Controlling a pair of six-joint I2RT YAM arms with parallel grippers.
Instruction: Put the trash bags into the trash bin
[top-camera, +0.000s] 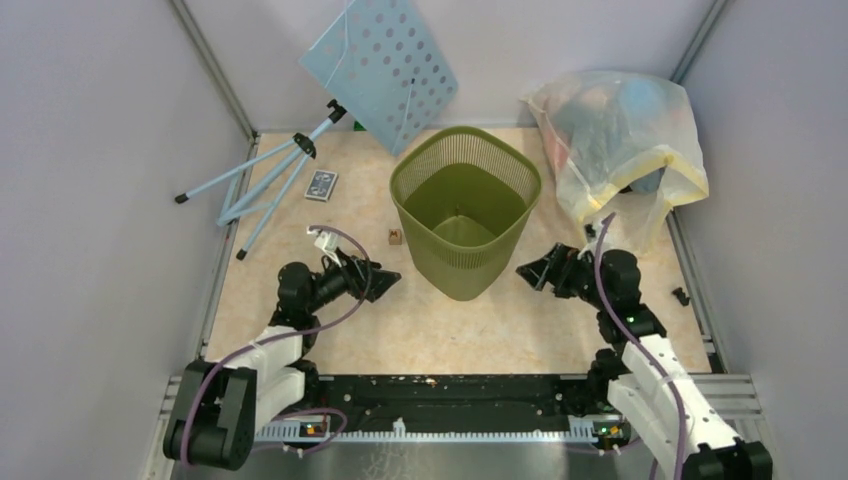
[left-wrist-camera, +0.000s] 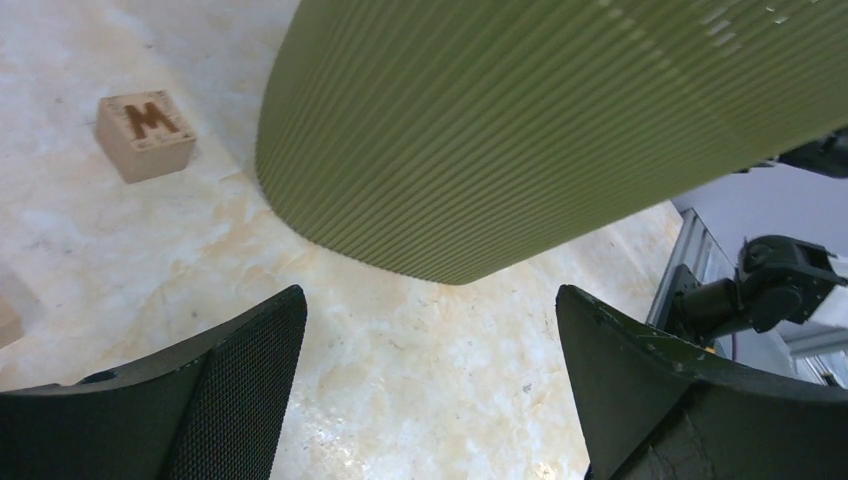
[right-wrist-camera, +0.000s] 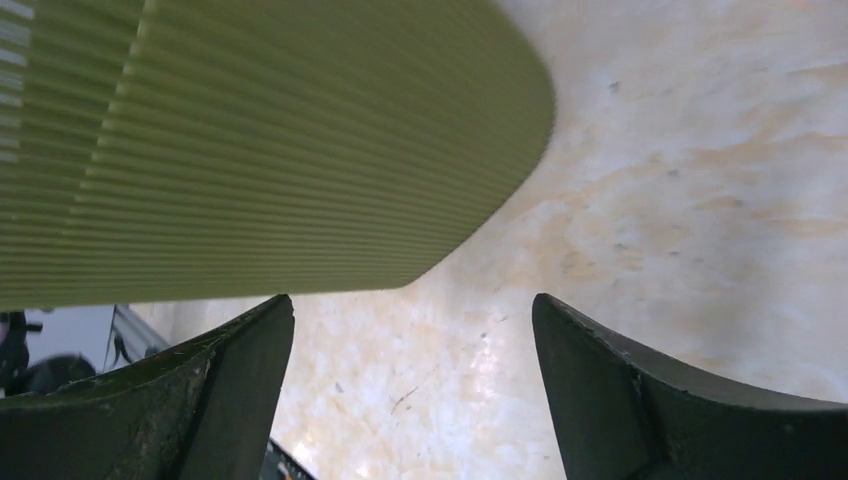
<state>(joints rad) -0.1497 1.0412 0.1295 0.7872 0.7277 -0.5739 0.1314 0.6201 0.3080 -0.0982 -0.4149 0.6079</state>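
Centrally on the beige table (top-camera: 450, 335) stands an upright olive-green, mesh-sided plastic trash bin (top-camera: 462, 272), apparently empty. The left gripper (top-camera: 388, 278) and right gripper (top-camera: 528, 272) flank its base, near but not touching, jaws spread and holding nothing, probably poised to steady it. No black trash bag shows in any view.
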